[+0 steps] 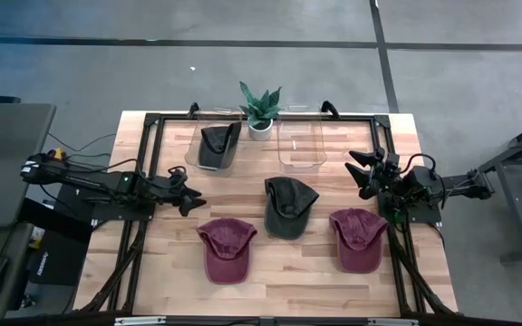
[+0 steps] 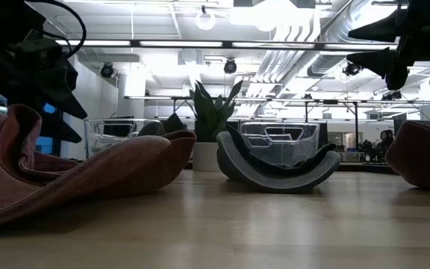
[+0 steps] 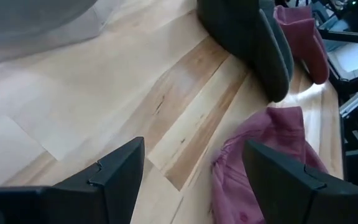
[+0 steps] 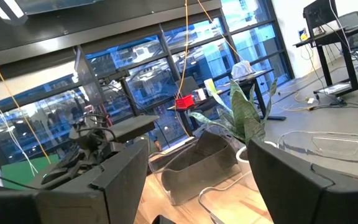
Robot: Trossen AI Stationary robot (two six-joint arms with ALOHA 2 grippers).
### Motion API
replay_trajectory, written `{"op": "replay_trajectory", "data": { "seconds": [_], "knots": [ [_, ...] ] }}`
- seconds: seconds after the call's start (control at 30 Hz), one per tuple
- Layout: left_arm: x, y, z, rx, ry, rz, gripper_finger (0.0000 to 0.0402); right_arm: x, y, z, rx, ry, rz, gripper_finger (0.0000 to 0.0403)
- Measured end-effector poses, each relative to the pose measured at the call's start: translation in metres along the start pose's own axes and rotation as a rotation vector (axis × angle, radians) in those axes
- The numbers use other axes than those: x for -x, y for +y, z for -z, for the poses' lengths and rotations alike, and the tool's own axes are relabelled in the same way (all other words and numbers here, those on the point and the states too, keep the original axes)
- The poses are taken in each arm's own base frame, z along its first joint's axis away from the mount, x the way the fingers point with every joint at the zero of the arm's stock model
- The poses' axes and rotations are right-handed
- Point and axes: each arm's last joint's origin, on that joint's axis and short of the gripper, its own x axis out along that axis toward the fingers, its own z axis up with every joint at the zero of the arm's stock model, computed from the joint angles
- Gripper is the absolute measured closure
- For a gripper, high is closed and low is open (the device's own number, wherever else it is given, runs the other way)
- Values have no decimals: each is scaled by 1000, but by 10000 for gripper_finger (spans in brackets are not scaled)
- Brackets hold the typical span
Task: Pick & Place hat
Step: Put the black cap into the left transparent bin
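Three caps lie on the wooden table: a maroon cap (image 1: 227,248) near the front left, a dark grey cap (image 1: 287,206) in the middle and a second maroon cap (image 1: 358,237) at the right. Another dark cap (image 1: 217,146) sits in the left clear bin (image 1: 195,145). My left gripper (image 1: 191,196) hovers open at the table's left, short of the left maroon cap (image 3: 260,155), touching nothing. My right gripper (image 1: 361,172) is open at the right edge, above the right maroon cap's far side, holding nothing.
An empty clear bin (image 1: 301,145) stands at the back right of centre, beside a potted plant (image 1: 260,109) between the two bins. A black frame (image 1: 152,136) runs around the work area. Bare wood lies between the left gripper and the caps.
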Motion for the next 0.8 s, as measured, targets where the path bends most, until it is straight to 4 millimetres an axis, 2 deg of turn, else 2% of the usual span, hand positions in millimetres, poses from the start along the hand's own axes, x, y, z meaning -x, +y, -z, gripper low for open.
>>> {"op": "replay_trajectory", "data": {
  "seconds": [0.37,0.8],
  "knots": [
    [-2,9,-11,-1,-95,-91,141,0,0,0,0,0,0,132],
    [-2,10,-11,6,-101,-97,141,0,0,0,0,0,0,132]
  ]
}}
